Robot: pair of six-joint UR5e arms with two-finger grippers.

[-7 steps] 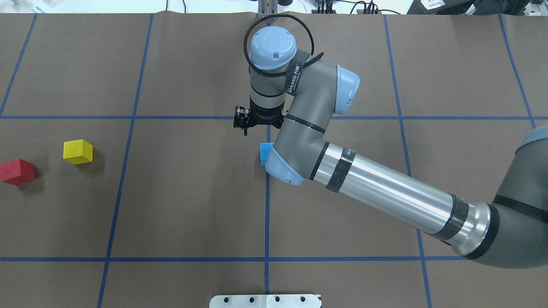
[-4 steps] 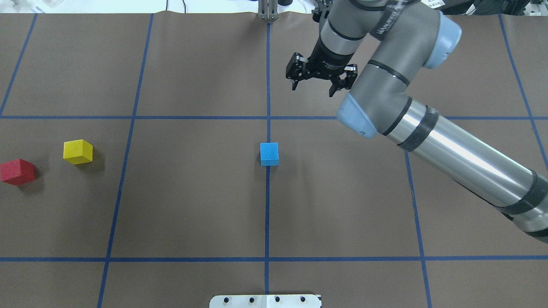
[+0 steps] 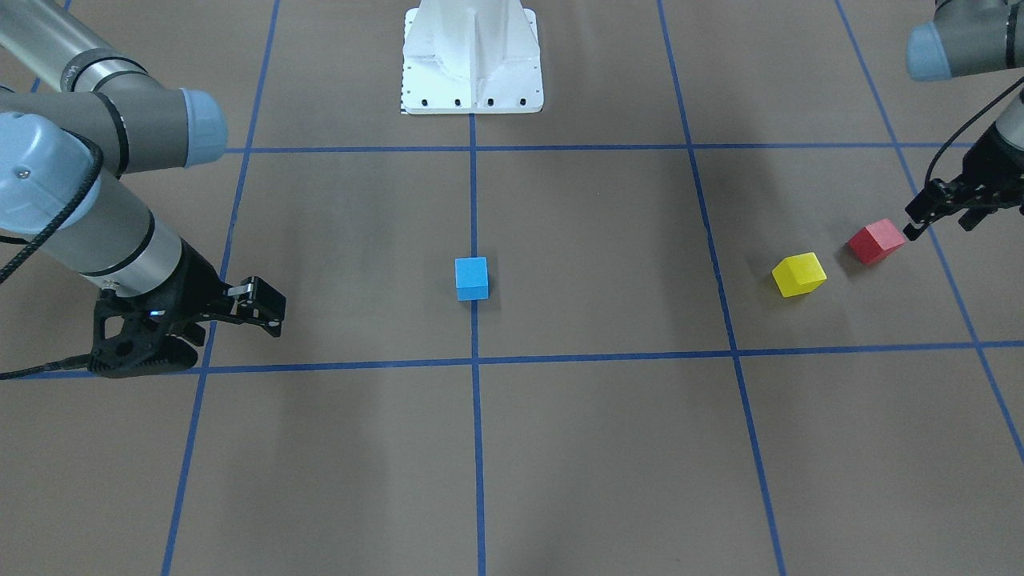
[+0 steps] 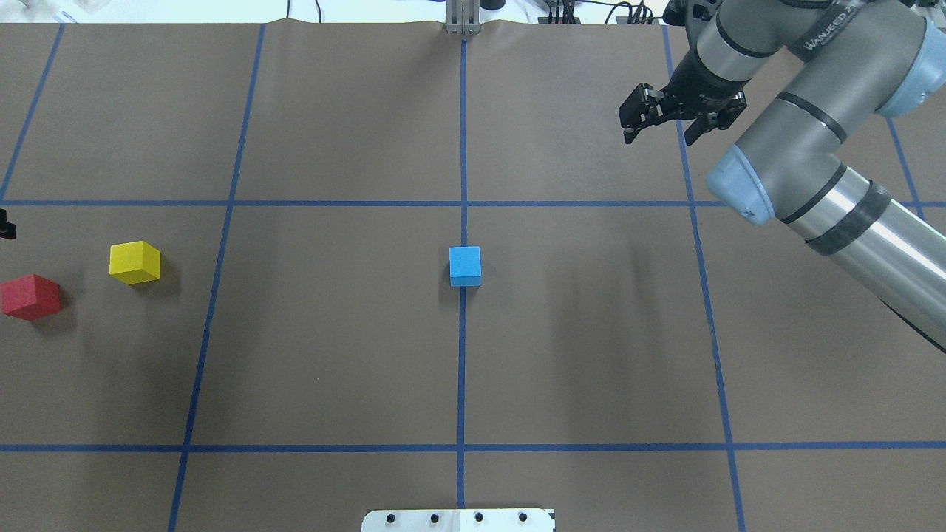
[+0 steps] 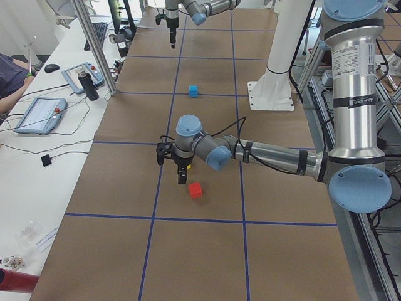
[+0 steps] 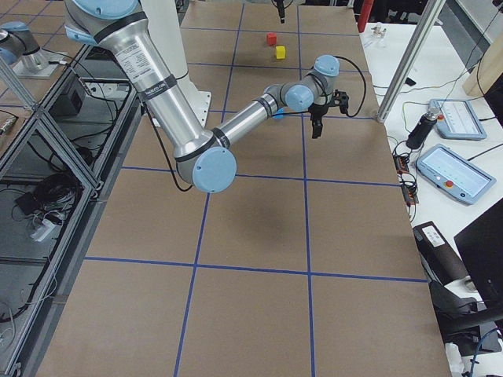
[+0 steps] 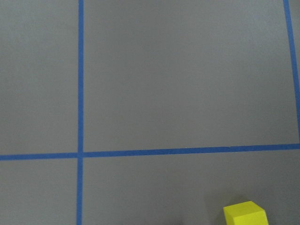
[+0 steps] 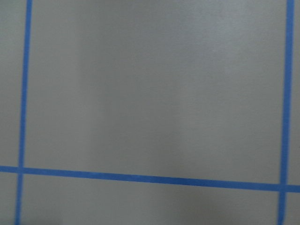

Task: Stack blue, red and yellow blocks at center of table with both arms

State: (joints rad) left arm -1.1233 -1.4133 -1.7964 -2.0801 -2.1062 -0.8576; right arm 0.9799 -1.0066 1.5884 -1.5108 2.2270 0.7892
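Observation:
The blue block (image 4: 465, 266) (image 3: 472, 278) sits alone at the table's (image 4: 332, 355) centre, on the middle tape line. Far out on my left side lie the yellow block (image 4: 134, 262) (image 3: 799, 274) and, further out, the red block (image 4: 29, 296) (image 3: 877, 241). My left gripper (image 3: 938, 228) hovers open and empty just beyond the red block; only a sliver of it shows in the overhead view. The left wrist view catches the yellow block (image 7: 245, 213) at its bottom edge. My right gripper (image 4: 658, 139) hangs open and empty over the far right of the table.
The white pedestal base (image 3: 472, 64) stands at the robot's edge of the table. Beyond the far edge is a white desk with tablets (image 5: 37, 114) and a metal post (image 5: 94, 47), and a person's arm (image 5: 12, 69) rests there.
My right arm has swung from over the blue block to the far right, its gripper open. The blue block stays at the centre, now uncovered. The left gripper's tip has entered at the overhead's left edge.

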